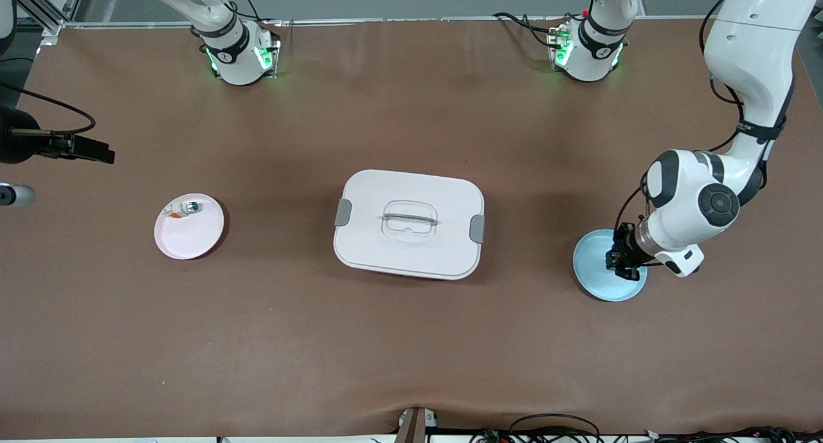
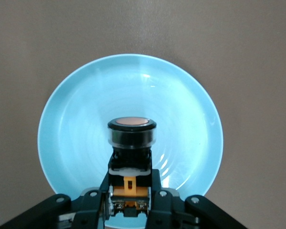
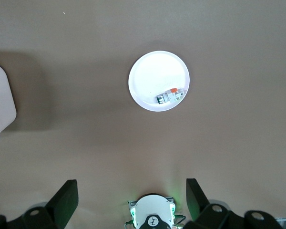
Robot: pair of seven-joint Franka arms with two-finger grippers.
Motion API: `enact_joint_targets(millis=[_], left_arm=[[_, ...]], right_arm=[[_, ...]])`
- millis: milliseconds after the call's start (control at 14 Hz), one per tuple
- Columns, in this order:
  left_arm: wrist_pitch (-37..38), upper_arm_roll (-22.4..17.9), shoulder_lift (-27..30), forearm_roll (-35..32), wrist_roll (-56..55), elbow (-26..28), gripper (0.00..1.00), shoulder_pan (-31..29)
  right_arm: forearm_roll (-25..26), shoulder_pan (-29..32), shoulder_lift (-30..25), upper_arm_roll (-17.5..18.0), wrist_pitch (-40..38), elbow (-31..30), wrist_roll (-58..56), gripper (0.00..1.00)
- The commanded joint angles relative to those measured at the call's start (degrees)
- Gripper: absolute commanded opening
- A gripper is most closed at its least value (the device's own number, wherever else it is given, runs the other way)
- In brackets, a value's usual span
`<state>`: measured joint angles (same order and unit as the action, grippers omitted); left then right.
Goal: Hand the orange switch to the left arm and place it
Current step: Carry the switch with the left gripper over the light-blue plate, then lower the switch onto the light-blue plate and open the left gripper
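Observation:
The orange switch, a black push-button with an orange cap and orange clip, stands upright between the fingers of my left gripper. The gripper is shut on its lower body, low over the light blue plate. I cannot tell whether the switch touches the plate. In the front view my left gripper is over the blue plate at the left arm's end of the table. The white box sits in the table's middle. My right gripper is open and empty, high above the table near its own base, at the left edge of the front view.
A pale pink plate at the right arm's end holds a small white-and-green component; both show in the right wrist view, the plate and the component. A corner of the box shows there too. My black right gripper juts in at the table's edge.

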<state>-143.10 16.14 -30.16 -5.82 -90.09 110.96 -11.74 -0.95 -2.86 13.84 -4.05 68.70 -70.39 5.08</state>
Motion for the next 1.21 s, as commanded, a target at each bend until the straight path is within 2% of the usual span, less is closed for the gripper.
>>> enact_joint_targets(millis=[0,500,1000,1143], left_arm=[[-1.74,0.03,-2.0,-1.65,-1.58,-1.27,0.0,0.58],[-3.15,-0.06,-4.47,-1.74,-1.58,-1.27,0.0,0.31],[-3.15,-0.32,-5.0,-1.74,-1.5,-1.01,0.0,0.4],[-3.15,-0.41,-5.0,-3.65,-1.49,-1.01,0.0,0.4]], right_arm=[[-0.37,0.75,-2.41,0.53,1.18,-2.74,-0.6,1.0],[-0.37,0.75,-11.2,0.53,10.84,-14.24,-0.68,1.0],[-0.98,0.75,-13.23,0.36,12.78,-14.78,-0.77,1.0],[-1.07,0.75,-13.23,0.36,13.04,-14.78,-0.86,1.0]])
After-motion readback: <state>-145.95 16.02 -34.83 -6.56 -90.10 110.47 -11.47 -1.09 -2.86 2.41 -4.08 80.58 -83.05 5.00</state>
